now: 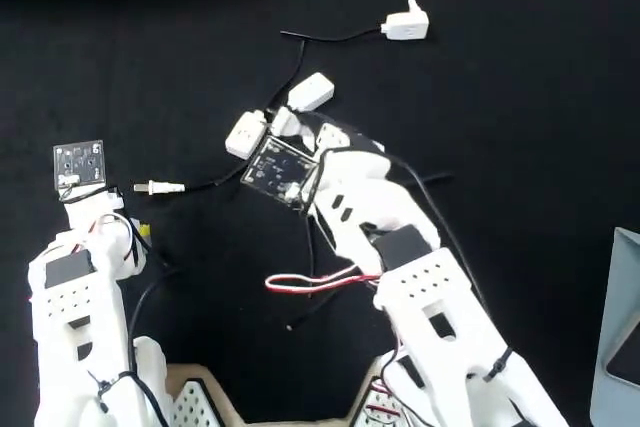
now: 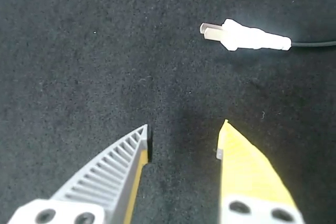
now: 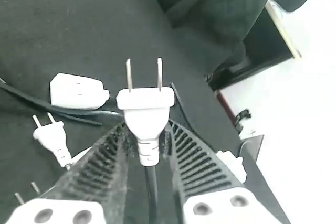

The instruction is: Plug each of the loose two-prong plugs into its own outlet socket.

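Plug [image 3: 145, 109] clamped in right gripper [image 3: 147, 127]; left gripper [image 2: 186, 125] spread wide, touching nothing.

We see our left gripper [image 2: 186, 125] with its jaws spread wide and nothing between them but black cloth [image 2: 79, 51]. One finger [image 2: 110, 174] is grey and ribbed with a yellow strip along its inner edge; the other [image 2: 249, 171] is plain yellow. Beyond the fingertips, well apart from both and more toward the yellow finger's side, a white two-prong plug [image 2: 247, 36] lies flat on the cloth. Its two flat prongs [image 2: 211, 31] point crosswise to our fingers, and a thin black cord [image 2: 314, 44] runs from its opposite end out to the picture's edge.
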### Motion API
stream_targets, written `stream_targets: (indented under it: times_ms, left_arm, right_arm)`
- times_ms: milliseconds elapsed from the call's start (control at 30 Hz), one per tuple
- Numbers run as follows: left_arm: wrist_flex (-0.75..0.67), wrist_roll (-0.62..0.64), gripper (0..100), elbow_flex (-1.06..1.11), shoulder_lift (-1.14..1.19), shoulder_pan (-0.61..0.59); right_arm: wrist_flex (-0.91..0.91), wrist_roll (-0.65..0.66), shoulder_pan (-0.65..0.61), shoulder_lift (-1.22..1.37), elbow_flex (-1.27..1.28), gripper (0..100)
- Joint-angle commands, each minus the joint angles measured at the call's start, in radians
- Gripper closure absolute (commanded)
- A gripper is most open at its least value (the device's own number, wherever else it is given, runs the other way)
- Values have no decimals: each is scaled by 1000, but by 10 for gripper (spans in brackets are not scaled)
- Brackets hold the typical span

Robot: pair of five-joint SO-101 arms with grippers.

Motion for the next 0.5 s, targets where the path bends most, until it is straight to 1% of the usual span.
stream_targets:
  times_ms: [0,33,167,233,333,467]
  left_arm:
    - [-18,-2,783,-22,-18,13]
    - [-18,-2,783,-22,-18,13]
    - [-18,-2,783,-22,-18,13]
    - [-18,-2,783,-22,-18,13]
    - [-18,-2,783,-22,-18,13]
    - [-18,-2,783,-22,-18,13]
  right_arm:
    - [-2,-118,17,-30,10,974]
    - [34,-146,17,-30,5,948]
    - [212,-304,17,-33,-73,756]
    - [331,-371,17,-56,-140,702]
    - [506,-479,9,-107,-257,695]
    - [681,-657,12,-153,-386,695]
